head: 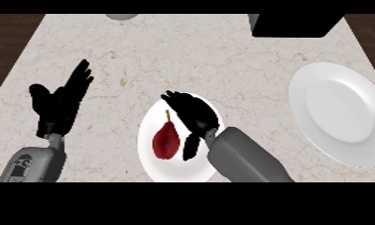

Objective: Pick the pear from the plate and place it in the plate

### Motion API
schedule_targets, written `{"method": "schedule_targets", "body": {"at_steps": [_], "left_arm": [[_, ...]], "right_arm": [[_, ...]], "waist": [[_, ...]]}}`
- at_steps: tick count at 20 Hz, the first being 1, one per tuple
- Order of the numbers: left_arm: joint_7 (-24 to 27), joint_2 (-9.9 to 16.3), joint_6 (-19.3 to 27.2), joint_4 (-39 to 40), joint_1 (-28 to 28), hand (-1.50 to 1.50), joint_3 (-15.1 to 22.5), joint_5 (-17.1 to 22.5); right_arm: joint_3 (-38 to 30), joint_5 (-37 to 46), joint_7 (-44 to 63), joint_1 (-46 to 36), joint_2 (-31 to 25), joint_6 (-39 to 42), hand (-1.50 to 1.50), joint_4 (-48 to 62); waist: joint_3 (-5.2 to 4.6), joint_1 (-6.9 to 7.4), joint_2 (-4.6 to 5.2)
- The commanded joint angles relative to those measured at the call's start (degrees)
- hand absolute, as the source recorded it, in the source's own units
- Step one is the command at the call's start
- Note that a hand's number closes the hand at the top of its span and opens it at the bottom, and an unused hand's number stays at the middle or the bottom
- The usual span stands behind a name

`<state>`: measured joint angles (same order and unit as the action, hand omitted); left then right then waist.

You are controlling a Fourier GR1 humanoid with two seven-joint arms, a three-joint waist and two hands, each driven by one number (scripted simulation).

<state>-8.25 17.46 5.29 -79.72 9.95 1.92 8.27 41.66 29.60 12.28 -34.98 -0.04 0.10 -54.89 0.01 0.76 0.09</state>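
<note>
At the near edge of a pale marbled counter [219, 50], a red pear [166, 140] lies stem-up on the left half of a small white plate [172, 169], whose lower rim runs to the bottom of the view. The robot's right hand [194, 112] hangs over the same plate just beside the fruit, fingers stretched to the upper left past the pear's stem and the thumb low at the pear's right side; nothing is held, and whether the hand touches the pear cannot be told. The grey right forearm [242, 157] covers the plate's right side.

To the left, the left hand [62, 100] rests open, fingers up, over bare counter near the left edge.

Right of the near plate, a strip of open counter separates it from a larger white plate [337, 115], which is cut off by the view's right edge.

Farther back, the counter's middle is open stone. A black box-like object [296, 25] sits at the far right, a grey rounded object [121, 16] at the far edge, and dark wood [18, 35] shows beyond both far corners.
</note>
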Motion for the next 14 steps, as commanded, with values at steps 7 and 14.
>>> {"method": "schedule_targets", "body": {"at_steps": [7, 14], "left_arm": [[-2.23, -1.42, -0.16, -0.59, 1.44, 0.0, -1.09, -1.9], [0.58, -1.15, -4.26, 5.97, 3.97, 0.0, -4.08, -0.77]], "right_arm": [[11.48, -3.89, -2.44, -1.66, 0.03, -0.18, 1.5, 2.06], [12.12, -10.64, -3.1, -5.35, 0.01, -5.55, 1.5, 2.95]], "waist": [[0.0, 0.13, 0.02], [-0.01, 0.15, 0.15]]}}
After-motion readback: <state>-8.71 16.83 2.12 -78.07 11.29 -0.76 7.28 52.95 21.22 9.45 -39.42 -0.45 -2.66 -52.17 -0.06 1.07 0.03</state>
